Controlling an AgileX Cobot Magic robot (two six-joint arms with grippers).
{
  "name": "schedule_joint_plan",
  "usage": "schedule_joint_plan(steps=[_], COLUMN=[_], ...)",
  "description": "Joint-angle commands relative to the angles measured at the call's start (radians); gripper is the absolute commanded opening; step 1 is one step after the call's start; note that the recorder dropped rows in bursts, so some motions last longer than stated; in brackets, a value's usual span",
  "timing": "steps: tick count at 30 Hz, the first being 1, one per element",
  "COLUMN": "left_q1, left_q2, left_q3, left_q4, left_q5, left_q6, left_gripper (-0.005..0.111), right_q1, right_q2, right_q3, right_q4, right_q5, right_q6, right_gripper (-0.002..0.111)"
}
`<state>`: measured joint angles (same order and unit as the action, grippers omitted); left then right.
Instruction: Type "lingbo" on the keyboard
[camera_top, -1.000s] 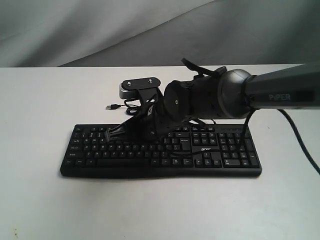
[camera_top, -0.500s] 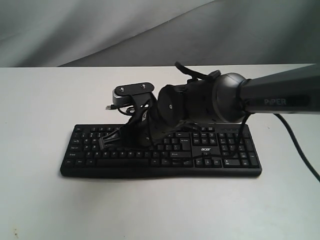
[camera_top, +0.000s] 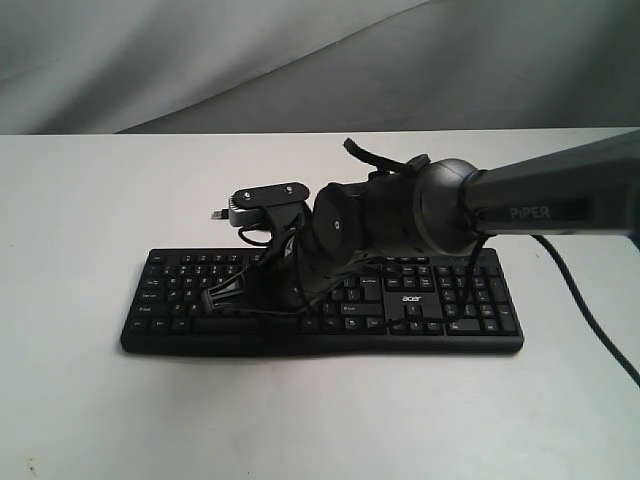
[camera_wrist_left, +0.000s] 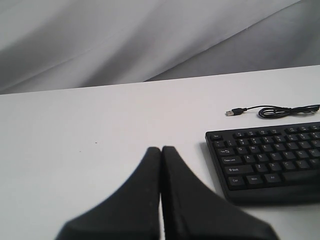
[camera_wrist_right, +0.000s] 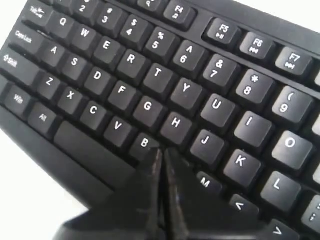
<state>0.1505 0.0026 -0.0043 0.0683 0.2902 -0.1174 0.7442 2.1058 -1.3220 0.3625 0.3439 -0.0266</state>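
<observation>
Exterior view: wide flat black plastic keyboard (camera_top: 170, 300) mid white table (camera_top: 80, 200). Right gripper (camera_wrist_right: 161, 155) in from 3 o'clock, fingers pinched together, tip beside B key (camera_wrist_right: 144, 142). Press straight down, one key only. Left gripper (camera_wrist_left: 161, 155) pinched too, off-board.

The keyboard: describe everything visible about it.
The keyboard is a wide, flat, black, plastic-looking board with white legends, a number pad and an acer logo. It lies flat on the white table, with its thin black cable lying beyond it. The shut right hand points down beside the B key; contact is unclear.
</observation>
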Motion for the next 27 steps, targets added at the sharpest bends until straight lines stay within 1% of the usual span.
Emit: schedule_joint_plan(steps=[1, 27], left_q1=[0.002, 0.002], left_q2=[-0.003, -0.003], left_q3=[0.004, 0.004], left_q4=[-0.008, -0.008], left_q5=[-0.005, -0.005], left_q6=[-0.004, -0.004], left_gripper=[0.001, 0.001], right_q1=[0.002, 0.002], right_q2=[-0.005, 0.026], right_q3=[-0.001, -0.001], right_q4=[0.004, 0.014], right_q5=[-0.015, -0.024], right_q6=[0.001, 0.014], right_gripper=[0.000, 0.000])
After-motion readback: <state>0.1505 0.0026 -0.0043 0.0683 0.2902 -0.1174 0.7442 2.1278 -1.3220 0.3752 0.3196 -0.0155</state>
